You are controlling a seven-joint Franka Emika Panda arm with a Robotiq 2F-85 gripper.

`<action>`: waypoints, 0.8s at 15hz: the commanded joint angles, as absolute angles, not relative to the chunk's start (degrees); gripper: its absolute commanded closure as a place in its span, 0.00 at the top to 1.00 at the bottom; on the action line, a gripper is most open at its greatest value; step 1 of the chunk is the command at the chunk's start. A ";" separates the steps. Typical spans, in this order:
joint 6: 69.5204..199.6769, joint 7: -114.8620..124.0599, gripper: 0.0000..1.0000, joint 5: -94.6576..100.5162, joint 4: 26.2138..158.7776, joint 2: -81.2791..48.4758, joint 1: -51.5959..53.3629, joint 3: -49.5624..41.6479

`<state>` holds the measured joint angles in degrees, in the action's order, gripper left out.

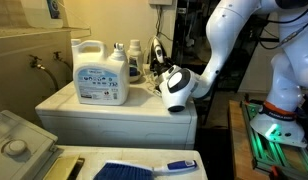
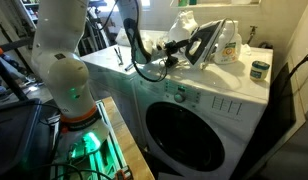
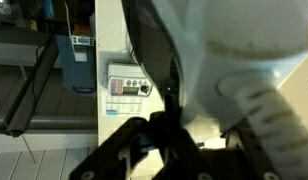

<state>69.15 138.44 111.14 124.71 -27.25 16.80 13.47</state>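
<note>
A clothes iron [image 2: 205,43] with a dark and white body is over the top of a white washing machine [image 2: 234,92], tilted with its nose up. My gripper [image 2: 177,50] is shut on the iron at its handle end. In an exterior view the iron [image 1: 158,55] shows as a dark shape beside my white wrist, with the gripper [image 1: 160,72] just under it. In the wrist view the iron's white body [image 3: 234,40] fills the right side and my dark fingers [image 3: 164,132] close round its dark edge. Whether the iron touches the washer top is hidden.
A large white detergent jug [image 1: 99,72] and smaller bottles [image 1: 121,56] stand on the washer top behind the iron. A small jar [image 2: 259,69] stands near the wall. A blue brush [image 1: 144,170] lies on a lower surface. The washer's control panel [image 3: 126,88] shows below the gripper.
</note>
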 commanded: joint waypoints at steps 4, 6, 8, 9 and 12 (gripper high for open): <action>66.91 138.34 0.40 106.57 123.12 -28.29 16.35 14.45; 66.76 138.28 0.40 106.33 122.94 -28.40 16.37 14.46; 66.54 138.40 0.15 106.16 122.43 -29.22 16.51 14.52; 67.03 138.92 0.15 105.39 121.96 -29.37 16.36 14.86; 67.84 139.48 0.15 104.54 121.06 -30.26 16.38 15.44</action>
<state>67.26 138.38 105.93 122.13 -28.48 16.76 14.42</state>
